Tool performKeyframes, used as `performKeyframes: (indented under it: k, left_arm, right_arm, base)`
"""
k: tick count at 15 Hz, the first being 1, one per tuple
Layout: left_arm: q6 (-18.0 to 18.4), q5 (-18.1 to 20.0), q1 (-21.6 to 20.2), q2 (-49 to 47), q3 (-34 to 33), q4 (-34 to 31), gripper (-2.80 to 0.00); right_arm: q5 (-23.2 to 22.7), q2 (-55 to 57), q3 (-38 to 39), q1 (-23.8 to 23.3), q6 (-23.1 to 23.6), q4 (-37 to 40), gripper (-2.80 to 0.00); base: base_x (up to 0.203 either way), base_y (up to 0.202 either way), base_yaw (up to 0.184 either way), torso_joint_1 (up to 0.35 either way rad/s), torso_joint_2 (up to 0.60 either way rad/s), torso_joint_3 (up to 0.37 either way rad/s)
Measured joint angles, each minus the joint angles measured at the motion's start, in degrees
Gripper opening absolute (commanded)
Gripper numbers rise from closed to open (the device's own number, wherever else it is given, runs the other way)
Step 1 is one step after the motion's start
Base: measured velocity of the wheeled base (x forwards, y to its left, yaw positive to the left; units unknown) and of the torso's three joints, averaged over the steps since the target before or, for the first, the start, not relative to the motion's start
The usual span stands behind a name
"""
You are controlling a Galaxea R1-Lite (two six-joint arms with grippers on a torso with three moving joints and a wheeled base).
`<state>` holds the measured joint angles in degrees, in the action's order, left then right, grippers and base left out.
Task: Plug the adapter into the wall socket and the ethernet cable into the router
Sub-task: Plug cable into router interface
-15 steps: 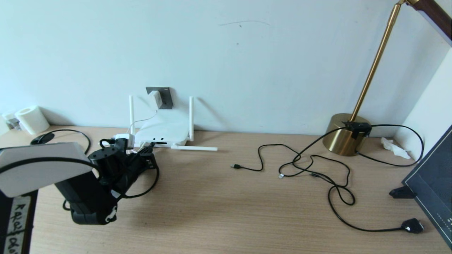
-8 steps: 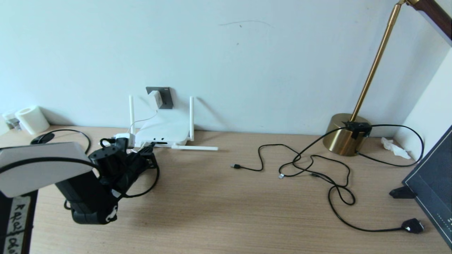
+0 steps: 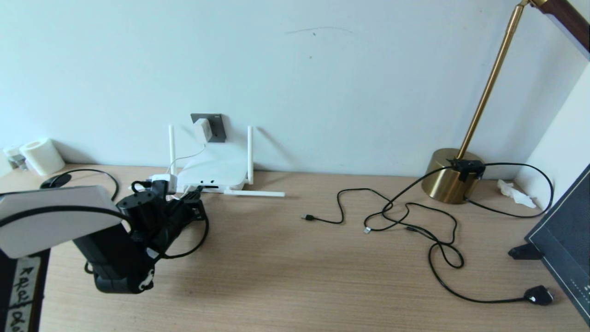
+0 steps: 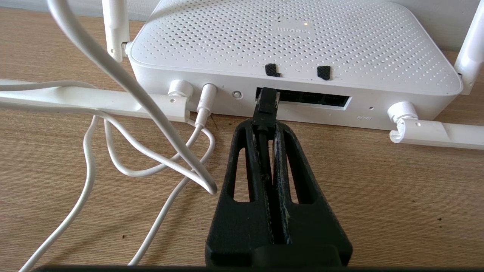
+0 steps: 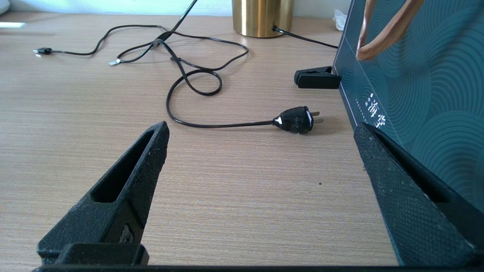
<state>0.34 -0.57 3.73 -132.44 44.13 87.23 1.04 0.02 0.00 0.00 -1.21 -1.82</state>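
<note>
The white router lies on the desk against the wall, with two antennas upright and two lying flat. Above it, the white adapter sits on the dark grey wall socket, and its thin white cord runs down to the router. My left gripper is shut on the black ethernet cable, just behind its plug. The plug's front end is at the leftmost dark port; its depth is hidden. My right gripper hovers open over bare desk, outside the head view.
Thin black cables sprawl at the right, ending in a mains plug. A brass lamp base stands by the wall. A dark teal panel and a black clip border the right side. A white roll sits far left.
</note>
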Motion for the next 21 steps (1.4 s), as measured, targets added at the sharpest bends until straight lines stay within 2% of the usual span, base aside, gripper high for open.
performKeyframes:
  k: [21]
  left_arm:
    - [0.01, -0.2, 0.4, -0.41, 1.49, -2.11, -2.8]
  right_arm:
    - [0.01, 0.0, 0.0, 0.0, 0.0, 0.02, 0.0]
  base:
    - [0.0, 0.0, 0.0, 0.0, 0.0, 0.0]
